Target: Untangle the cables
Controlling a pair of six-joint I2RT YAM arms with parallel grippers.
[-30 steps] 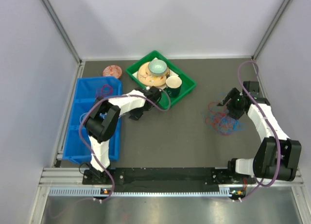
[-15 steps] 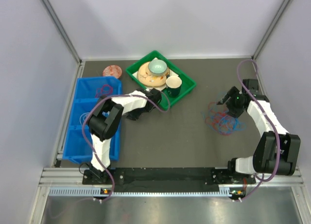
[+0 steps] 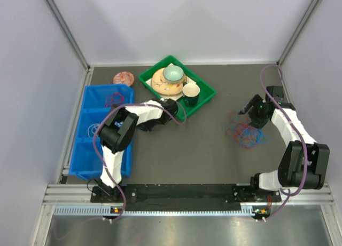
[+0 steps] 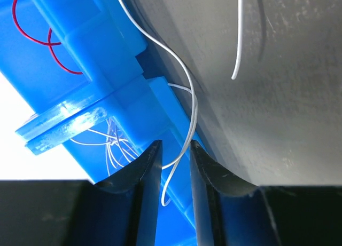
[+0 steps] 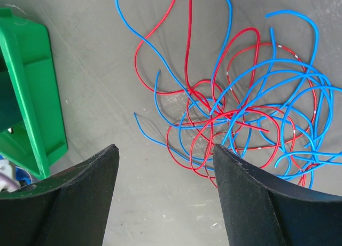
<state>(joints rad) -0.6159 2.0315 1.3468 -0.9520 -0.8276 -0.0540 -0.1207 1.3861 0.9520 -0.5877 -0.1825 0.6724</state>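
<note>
A tangle of thin red [image 5: 188, 43] and blue [image 5: 299, 70] cables lies on the dark table at the right [image 3: 243, 133]. My right gripper [image 3: 250, 111] hovers at its upper left edge, jaws wide open and empty [image 5: 164, 150]. A thin white cable [image 4: 189, 104] runs over the rim of the blue bin [image 4: 80, 59] and its looped end hangs between the narrowly parted jaws of my left gripper [image 4: 175, 144]. The jaws do not pinch it. My left gripper [image 3: 147, 123] is at the bin's right edge. More white loops and a red cable [image 4: 32, 35] lie in the bin.
The blue divided bin [image 3: 85, 150] stands at the left. A green tray [image 3: 147, 81] with bowls and a cup sits at the back centre, close to the left wrist; its corner shows in the right wrist view [image 5: 32, 96]. A reddish round disc [image 3: 123, 77] lies behind the bin.
The left arm's elbow has swung a little to the right while its gripper stays by the bin's edge. The right gripper has hardly moved by the tangle.
</note>
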